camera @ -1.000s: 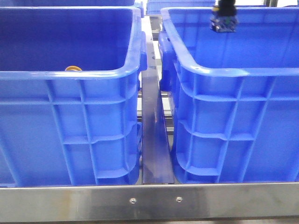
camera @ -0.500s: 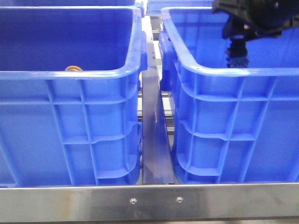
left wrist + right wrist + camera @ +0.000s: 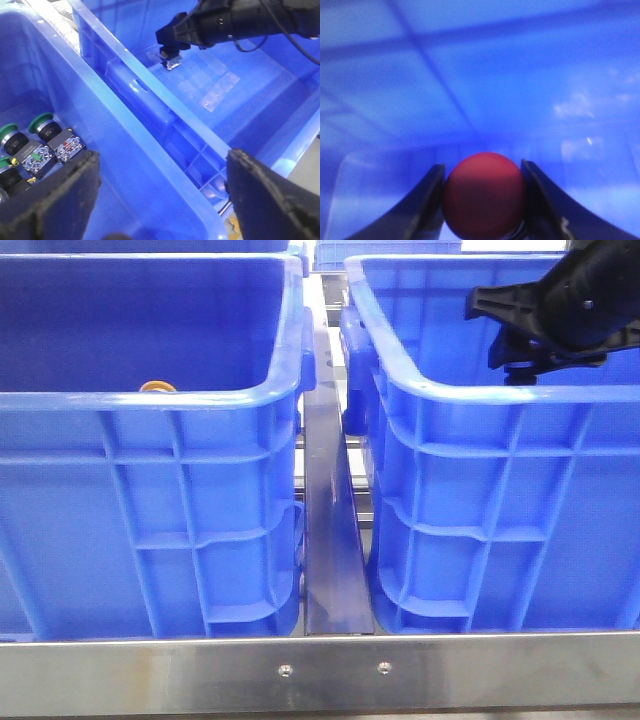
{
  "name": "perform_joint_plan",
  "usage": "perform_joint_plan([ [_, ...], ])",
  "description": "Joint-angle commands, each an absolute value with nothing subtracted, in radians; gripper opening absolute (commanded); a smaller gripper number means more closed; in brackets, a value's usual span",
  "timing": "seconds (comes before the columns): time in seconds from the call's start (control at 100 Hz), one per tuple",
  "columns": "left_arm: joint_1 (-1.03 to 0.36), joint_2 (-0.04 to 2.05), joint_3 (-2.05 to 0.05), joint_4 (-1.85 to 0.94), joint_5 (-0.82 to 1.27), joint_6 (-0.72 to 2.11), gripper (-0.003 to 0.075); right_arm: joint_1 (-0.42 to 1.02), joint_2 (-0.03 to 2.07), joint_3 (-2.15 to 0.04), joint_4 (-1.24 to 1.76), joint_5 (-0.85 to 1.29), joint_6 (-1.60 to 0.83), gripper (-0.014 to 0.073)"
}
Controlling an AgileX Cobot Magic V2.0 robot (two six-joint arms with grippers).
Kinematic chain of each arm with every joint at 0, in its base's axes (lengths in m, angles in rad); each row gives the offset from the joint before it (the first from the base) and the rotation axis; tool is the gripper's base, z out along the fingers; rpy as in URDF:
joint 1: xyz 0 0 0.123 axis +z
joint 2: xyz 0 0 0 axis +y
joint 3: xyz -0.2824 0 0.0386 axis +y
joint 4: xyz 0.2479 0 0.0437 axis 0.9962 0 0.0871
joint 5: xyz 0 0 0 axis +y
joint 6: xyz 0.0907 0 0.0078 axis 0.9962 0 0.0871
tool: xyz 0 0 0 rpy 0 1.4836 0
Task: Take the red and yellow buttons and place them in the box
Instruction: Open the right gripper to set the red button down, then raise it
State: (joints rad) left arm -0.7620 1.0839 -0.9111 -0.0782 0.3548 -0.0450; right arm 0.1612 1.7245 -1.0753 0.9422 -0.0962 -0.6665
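Right gripper (image 3: 482, 200): fingers clamped on red button (image 3: 484, 192) | position: inside right bin (image 3: 480, 400) | left gripper (image 3: 160, 200): spread wide, empty

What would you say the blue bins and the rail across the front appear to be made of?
The blue bins look like moulded plastic, fairly glossy: ribbed walls, rounded rims and soft highlights suggest it. The front rail looks like brushed metal, probably steel or aluminium: grey, dully reflective, with two screw heads.
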Motion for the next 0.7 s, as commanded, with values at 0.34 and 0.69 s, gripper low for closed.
perform_joint_plan([
  [0.34, -0.768, 1.061, -0.939, -0.08, 0.28, -0.047, 0.0501, 0.146, 1.777, -1.186, 0.945, -0.107, -0.67, 0.026],
  [0.69, -0.768, 1.061, -0.939, -0.08, 0.28, -0.047, 0.0501, 0.118, 1.777, -1.186, 0.945, -0.052, -0.67, 0.0593],
])
